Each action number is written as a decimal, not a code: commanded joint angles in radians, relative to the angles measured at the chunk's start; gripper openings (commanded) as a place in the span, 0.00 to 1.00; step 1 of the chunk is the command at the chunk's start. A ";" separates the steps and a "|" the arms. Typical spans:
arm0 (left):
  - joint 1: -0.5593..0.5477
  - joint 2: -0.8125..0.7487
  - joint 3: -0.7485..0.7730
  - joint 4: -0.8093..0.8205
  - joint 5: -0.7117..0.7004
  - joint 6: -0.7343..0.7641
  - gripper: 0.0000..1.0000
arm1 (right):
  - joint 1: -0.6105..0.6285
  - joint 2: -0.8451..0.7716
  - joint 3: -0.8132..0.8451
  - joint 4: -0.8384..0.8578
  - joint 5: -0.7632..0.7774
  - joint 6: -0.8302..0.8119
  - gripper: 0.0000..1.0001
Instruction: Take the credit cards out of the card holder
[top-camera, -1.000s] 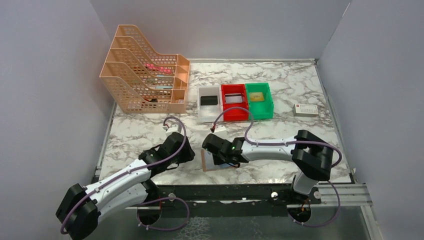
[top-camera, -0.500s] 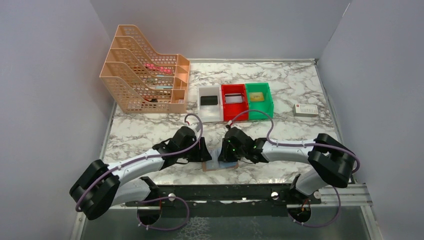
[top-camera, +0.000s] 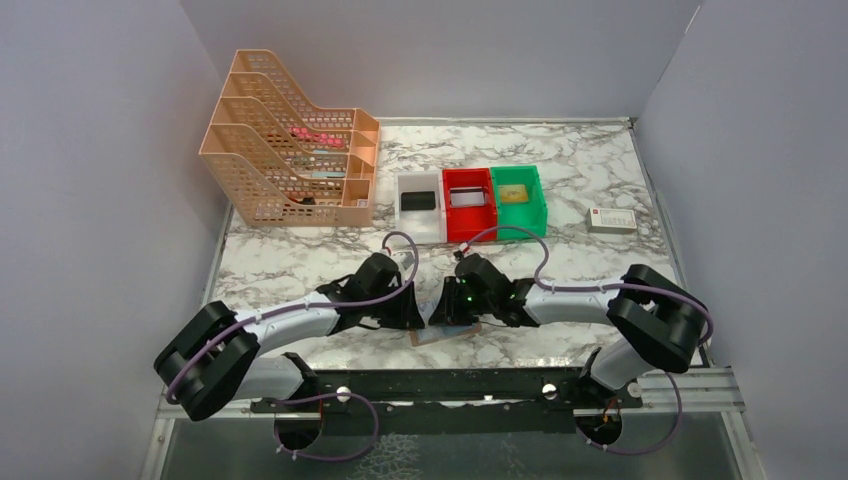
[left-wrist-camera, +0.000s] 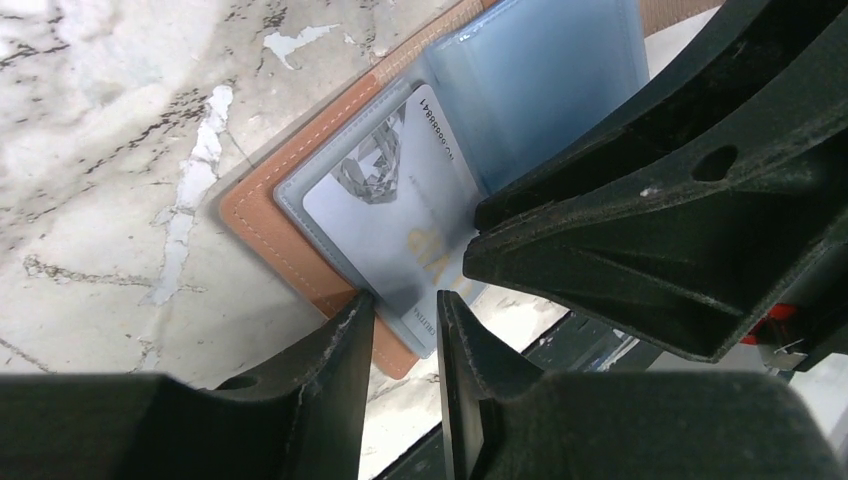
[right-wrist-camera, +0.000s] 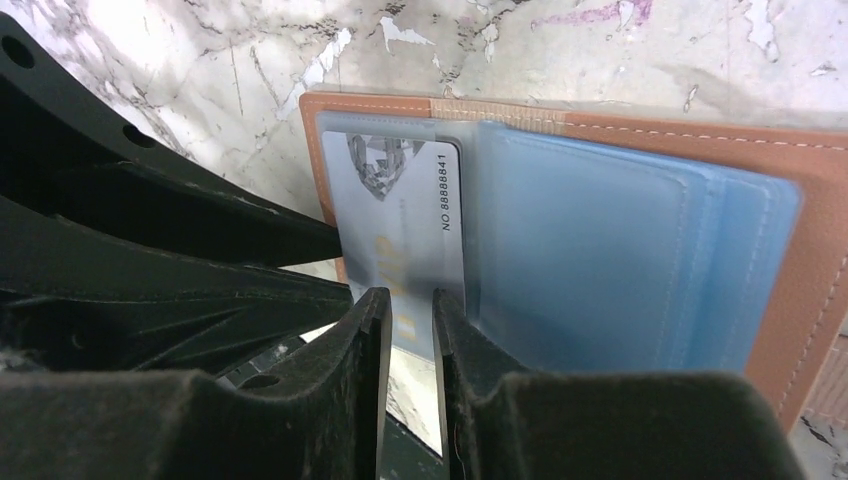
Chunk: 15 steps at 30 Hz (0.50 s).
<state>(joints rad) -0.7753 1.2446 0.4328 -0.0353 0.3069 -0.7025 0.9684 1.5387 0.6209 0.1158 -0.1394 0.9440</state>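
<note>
The card holder lies spread open at the table's near edge, tan with pale blue panels. A silver credit card sits in its clear end sleeve and also shows in the right wrist view. My left gripper comes from the left, with the jaws a narrow gap apart over the card's near end. My right gripper comes from the right, its jaws also narrowly apart over the same card. In the top view the two grippers almost meet. A black card lies in the white bin.
White, red and green bins stand mid-table. An orange file rack is at the back left. A small white box with a red mark lies at the right. The table's front edge runs just by the holder.
My left arm has swung right from the table's left part to the holder. My right gripper has turned nearly in place over the holder. The holder has shifted slightly right and turned a little.
</note>
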 joint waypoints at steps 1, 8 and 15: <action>-0.031 0.036 0.042 -0.024 -0.026 0.026 0.32 | -0.001 -0.012 -0.025 -0.024 0.026 0.011 0.28; -0.045 0.025 0.079 -0.093 -0.129 0.021 0.35 | -0.001 -0.100 0.009 -0.128 0.103 -0.053 0.31; -0.051 0.019 0.145 -0.135 -0.158 0.041 0.39 | -0.002 -0.051 -0.009 -0.113 0.058 -0.046 0.31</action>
<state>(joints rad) -0.8185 1.2774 0.5308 -0.1429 0.1913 -0.6891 0.9672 1.4601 0.6197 0.0063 -0.0780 0.9066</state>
